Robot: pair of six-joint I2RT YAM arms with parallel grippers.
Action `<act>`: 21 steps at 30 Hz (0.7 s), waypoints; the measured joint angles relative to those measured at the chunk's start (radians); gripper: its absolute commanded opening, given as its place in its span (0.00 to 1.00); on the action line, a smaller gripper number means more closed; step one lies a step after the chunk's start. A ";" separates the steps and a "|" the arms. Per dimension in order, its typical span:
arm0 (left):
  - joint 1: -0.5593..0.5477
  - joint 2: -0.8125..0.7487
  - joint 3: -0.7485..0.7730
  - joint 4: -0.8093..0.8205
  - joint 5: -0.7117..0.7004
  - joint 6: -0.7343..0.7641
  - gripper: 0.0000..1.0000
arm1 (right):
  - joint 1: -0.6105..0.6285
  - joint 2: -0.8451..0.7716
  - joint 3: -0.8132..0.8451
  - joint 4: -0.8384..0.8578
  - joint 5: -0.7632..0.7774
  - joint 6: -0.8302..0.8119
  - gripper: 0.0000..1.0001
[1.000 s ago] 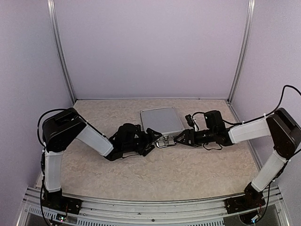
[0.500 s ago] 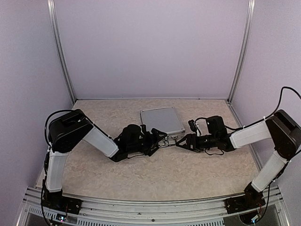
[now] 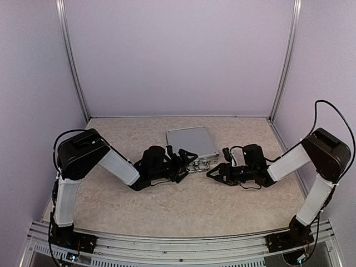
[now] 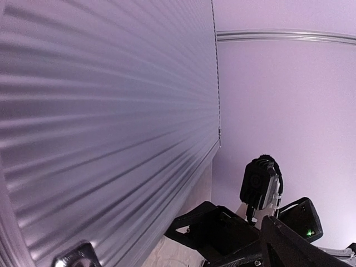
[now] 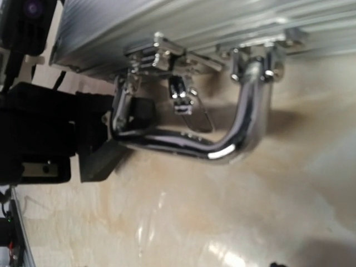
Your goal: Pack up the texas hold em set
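The texas hold em set shows as a closed ribbed silver briefcase (image 3: 191, 142) lying flat mid-table; its contents are hidden. Its chrome handle (image 5: 250, 117) and latches (image 5: 186, 103) face the near edge. My left gripper (image 3: 186, 161) is open at the case's front left corner. One of its black fingers (image 5: 97, 158) lies against the left latch. The case lid (image 4: 111, 111) fills the left part of the left wrist view. My right gripper (image 3: 213, 172) stands open just off the handle's right end and holds nothing; its own fingers barely show in the right wrist view.
The marbled tabletop (image 3: 183, 200) is enclosed by lilac walls with metal posts (image 3: 75, 67) at the back corners. An aluminium rail (image 3: 167, 245) runs along the near edge, by the arm bases. The right wrist's camera (image 4: 258, 182) shows beyond the case.
My right gripper has moved down beside the handle. My left gripper has slid right along the case front and opened a little wider.
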 measured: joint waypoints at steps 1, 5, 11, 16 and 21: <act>0.002 0.000 0.000 0.000 0.004 -0.002 0.96 | 0.003 0.010 0.002 0.012 0.000 0.006 0.69; 0.008 0.000 0.001 0.000 0.015 -0.008 0.97 | 0.005 0.055 0.022 0.070 0.000 0.024 0.69; 0.013 0.000 0.004 -0.001 0.029 -0.025 0.97 | 0.016 0.068 0.039 0.132 0.001 0.041 0.72; 0.015 0.000 0.005 0.003 0.032 -0.046 0.97 | 0.021 0.068 0.043 0.166 0.005 0.046 0.72; 0.016 0.000 0.005 0.013 0.032 -0.074 0.97 | 0.022 0.072 0.044 0.206 0.008 0.060 0.72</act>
